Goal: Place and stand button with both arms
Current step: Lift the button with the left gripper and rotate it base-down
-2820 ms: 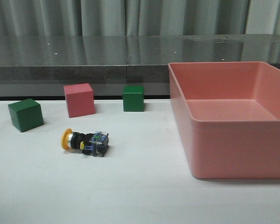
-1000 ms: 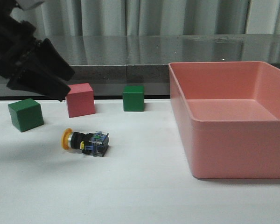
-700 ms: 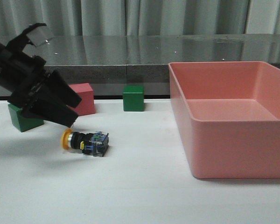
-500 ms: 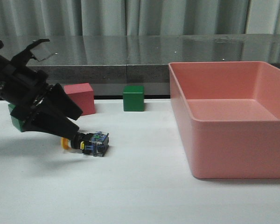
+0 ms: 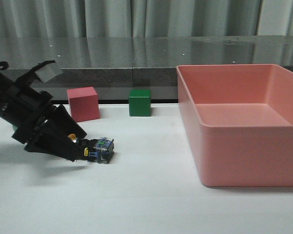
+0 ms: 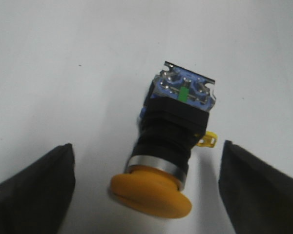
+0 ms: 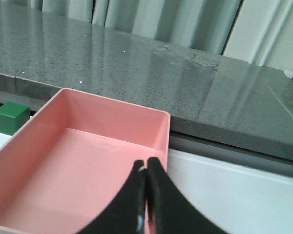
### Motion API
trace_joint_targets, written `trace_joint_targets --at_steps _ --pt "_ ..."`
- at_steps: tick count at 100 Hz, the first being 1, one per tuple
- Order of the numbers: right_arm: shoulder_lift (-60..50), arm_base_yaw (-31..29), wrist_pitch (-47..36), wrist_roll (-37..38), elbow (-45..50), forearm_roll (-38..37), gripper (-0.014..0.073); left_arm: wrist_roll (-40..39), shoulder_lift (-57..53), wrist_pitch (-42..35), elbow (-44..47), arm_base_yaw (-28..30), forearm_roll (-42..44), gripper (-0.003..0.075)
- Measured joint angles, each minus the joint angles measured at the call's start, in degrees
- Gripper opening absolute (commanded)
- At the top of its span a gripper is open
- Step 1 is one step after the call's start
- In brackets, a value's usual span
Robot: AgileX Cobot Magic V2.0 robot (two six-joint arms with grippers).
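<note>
The button point(image 5: 98, 148) lies on its side on the white table, yellow cap toward my left arm, clear base pointing right. In the left wrist view the button point(image 6: 173, 146) lies between my two fingers, with clear gaps on both sides. My left gripper point(image 5: 77, 146) is open and low over the table, its fingers on either side of the cap end, which they mostly hide in the front view. My right gripper point(image 7: 146, 168) is shut and empty, over the pink bin point(image 7: 83, 161); it does not show in the front view.
A large pink bin point(image 5: 244, 161) stands on the right of the table. A pink cube point(image 5: 83, 104) and a green cube point(image 5: 139, 102) stand behind the button; the same green cube also shows in the right wrist view point(image 7: 10, 118). A dark counter runs along the back.
My left arm has come in from the upper left and dropped to the table; its open fingers now straddle the button's cap end. It now hides the left green cube. The button has not moved.
</note>
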Motion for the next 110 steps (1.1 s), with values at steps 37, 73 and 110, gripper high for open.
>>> trace_joint_targets --at_steps 37,73,110 --pt "0.0 0.0 0.0 0.0 0.0 0.0 -0.0062 0.13 0.5 1.7 -0.34 0.0 2.22 0.0106" --pt "0.0 0.0 0.11 0.0 0.0 0.0 -0.0062 -10.28 -1.99 2.97 -4.61 0.0 8.79 -0.002" --pt "0.0 0.0 0.11 0.0 0.0 0.0 -0.0062 -28.94 -18.27 4.01 -14.94 -9.56 38.35 -0.002"
